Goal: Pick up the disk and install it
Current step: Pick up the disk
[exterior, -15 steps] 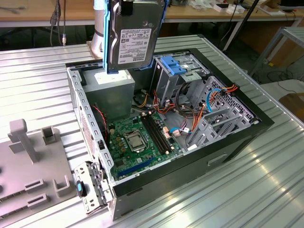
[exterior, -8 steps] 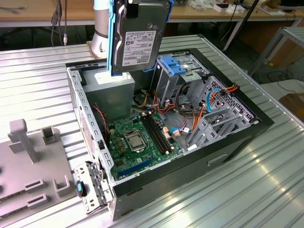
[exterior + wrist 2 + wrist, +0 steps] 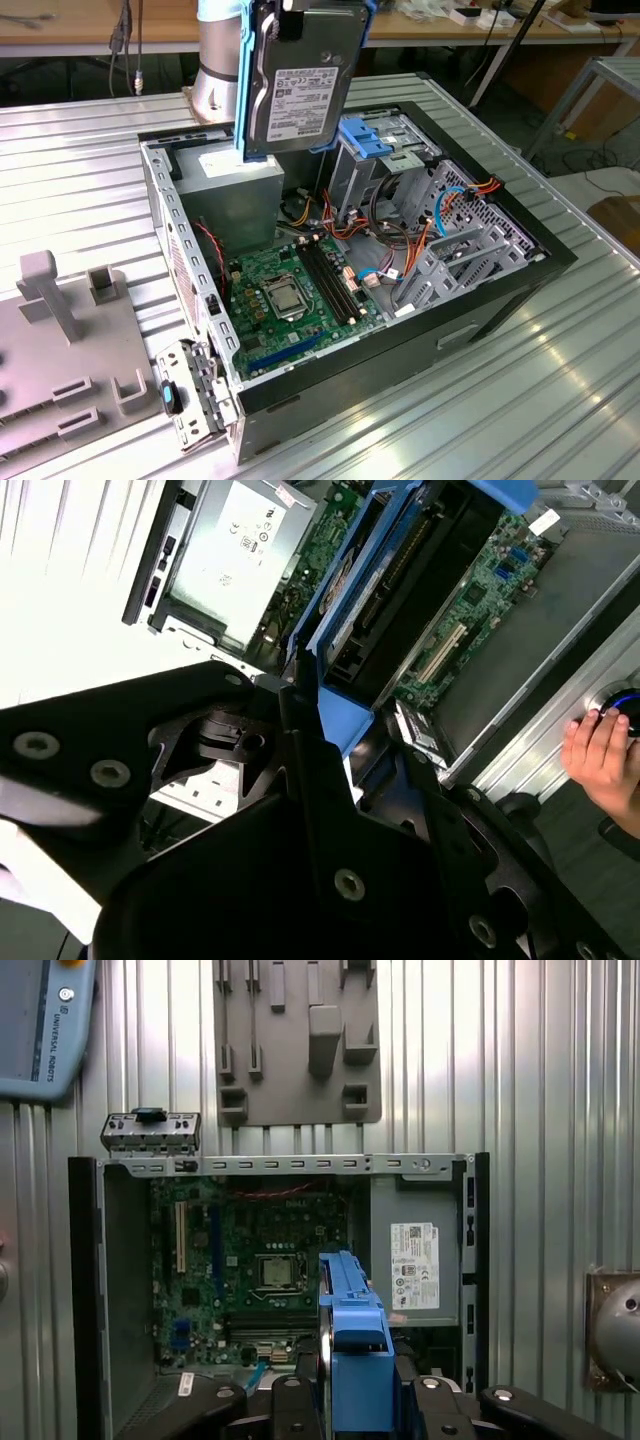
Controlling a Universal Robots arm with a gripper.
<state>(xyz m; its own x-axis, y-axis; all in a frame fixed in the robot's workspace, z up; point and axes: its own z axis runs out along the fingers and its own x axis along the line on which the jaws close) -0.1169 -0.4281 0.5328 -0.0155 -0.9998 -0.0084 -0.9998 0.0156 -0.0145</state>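
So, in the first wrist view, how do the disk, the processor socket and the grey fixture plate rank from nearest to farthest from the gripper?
1. The disk: held on edge in the gripper itself.
2. The processor socket: on the motherboard, inside the open case.
3. The grey fixture plate: outside the case, past its far wall.

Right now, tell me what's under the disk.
The disk, held upright in the gripper, hangs over the case; below it sit the power supply and motherboard. It hides part of the supply in the exterior view.
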